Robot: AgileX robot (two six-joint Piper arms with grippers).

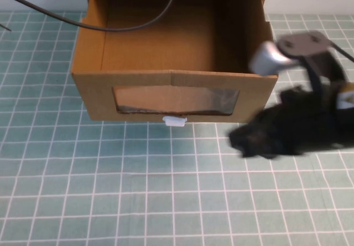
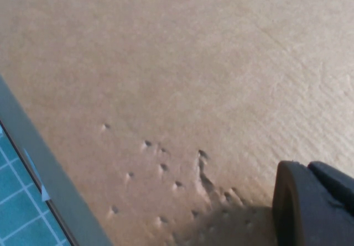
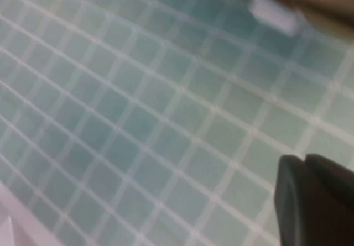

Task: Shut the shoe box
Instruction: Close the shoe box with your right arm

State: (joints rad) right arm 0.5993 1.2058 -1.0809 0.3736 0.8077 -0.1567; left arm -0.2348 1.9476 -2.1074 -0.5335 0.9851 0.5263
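The shoe box [image 1: 171,94] sits at the far middle of the green gridded mat [image 1: 110,190], its drawer pulled out toward the near side with the window and white pull tab [image 1: 175,121] facing near. The right gripper [image 1: 243,141] is a dark blur low over the mat just near the drawer's right front corner, the arm reaching in from the right; whether it is released or clenched cannot be told. The left gripper [image 2: 310,207] is close against a dented cardboard face of the box, its grip likewise unreadable.
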